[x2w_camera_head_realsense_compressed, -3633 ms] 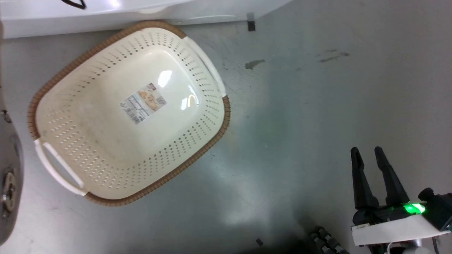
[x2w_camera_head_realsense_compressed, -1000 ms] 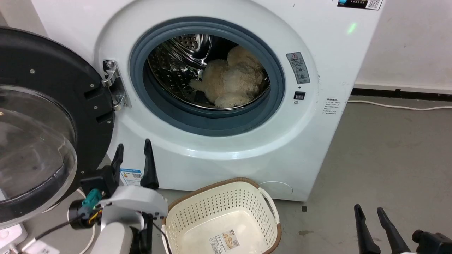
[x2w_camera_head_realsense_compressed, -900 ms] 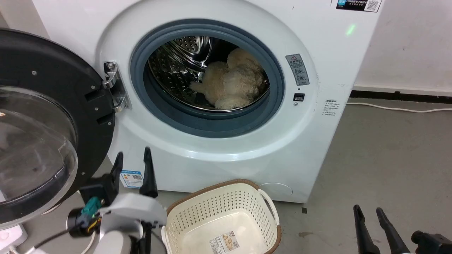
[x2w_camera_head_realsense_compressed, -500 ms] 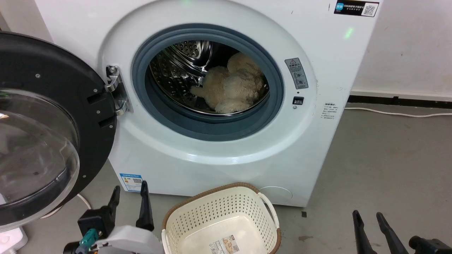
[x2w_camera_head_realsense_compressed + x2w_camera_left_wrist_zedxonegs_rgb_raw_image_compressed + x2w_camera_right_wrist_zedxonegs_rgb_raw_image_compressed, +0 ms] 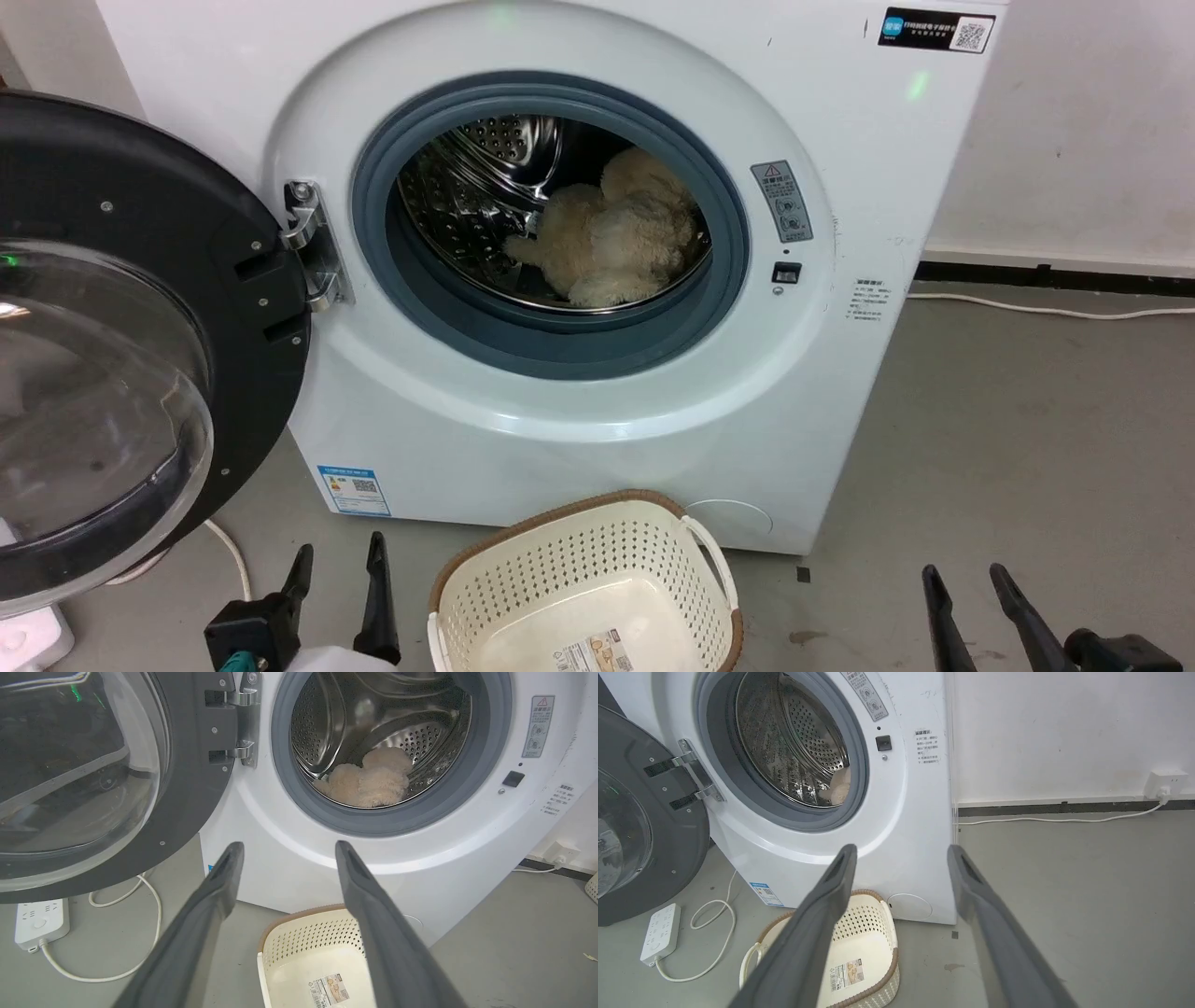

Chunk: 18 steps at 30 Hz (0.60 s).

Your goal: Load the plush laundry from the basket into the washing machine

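A grey concrete floor (image 5: 1027, 448), scuffed and stained in places, runs back to a white wall (image 5: 1074, 140) with a black baseboard (image 5: 1055, 277) along its foot. The washing machine (image 5: 579, 411) stands at the far side against that wall. Its black-rimmed glass door (image 5: 121, 355) is swung wide open to the left, baring the grey seal (image 5: 560, 345) and the steel drum (image 5: 467, 205). The basket (image 5: 597, 560) sits on the floor just in front of the washer, near the robot, with its bare bottom showing a label (image 5: 588, 651). The plush laundry (image 5: 611, 238) lies inside the drum, low and to the right. The left gripper (image 5: 340, 546) hangs low to the left of the basket, and the right gripper (image 5: 963, 571) is well apart on the right. Both are released, with their fingers spread on nothing. A white power strip (image 5: 39, 917) lies on the floor under the door. A white cord (image 5: 1064, 820) runs along the baseboard to a wall socket (image 5: 1164, 783).
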Available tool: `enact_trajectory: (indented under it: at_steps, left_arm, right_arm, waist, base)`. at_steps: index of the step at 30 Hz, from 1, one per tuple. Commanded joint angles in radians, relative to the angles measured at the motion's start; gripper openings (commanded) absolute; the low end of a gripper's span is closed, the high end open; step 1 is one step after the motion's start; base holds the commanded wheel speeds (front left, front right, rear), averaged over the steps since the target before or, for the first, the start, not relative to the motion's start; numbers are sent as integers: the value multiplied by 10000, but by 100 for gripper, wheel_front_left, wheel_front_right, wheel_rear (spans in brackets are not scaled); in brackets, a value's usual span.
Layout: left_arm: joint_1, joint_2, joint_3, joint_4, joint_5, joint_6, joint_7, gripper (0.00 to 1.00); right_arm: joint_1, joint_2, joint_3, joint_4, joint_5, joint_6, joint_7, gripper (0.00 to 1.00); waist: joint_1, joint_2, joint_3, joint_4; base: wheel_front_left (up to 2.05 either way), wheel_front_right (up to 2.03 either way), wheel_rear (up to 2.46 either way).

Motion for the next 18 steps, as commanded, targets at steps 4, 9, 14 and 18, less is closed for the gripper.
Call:
enact_trajectory:
  at_steps: [4, 9, 14, 18]
  left_arm:
    - [231, 197, -207, -98, 123, 18, 169, 100]
    - [226, 334, -307, -137, 219, 6, 249, 100]
    - [145, 448, -458, -264, 365, -25, 259, 100]
    - [130, 500, -567, -395, 349, -196, 50, 100]
  right_arm:
    - [176, -16, -2, -164, -102, 8, 73, 100]
    - [244, -16, -24, -237, -109, 8, 124, 100]
    - [279, -16, -4, -291, -117, 8, 186, 100]
    - [289, -16, -4, -330, -113, 8, 229, 100]
  waist:
    - [0, 0, 12, 24]
    - [0, 0, 29, 50]
    - [0, 0, 28, 60]
    - [0, 0, 29, 43]
  base:
    - [0, 0, 0]
    - [0, 0, 0]
    - [0, 0, 0]
    - [0, 0, 0]
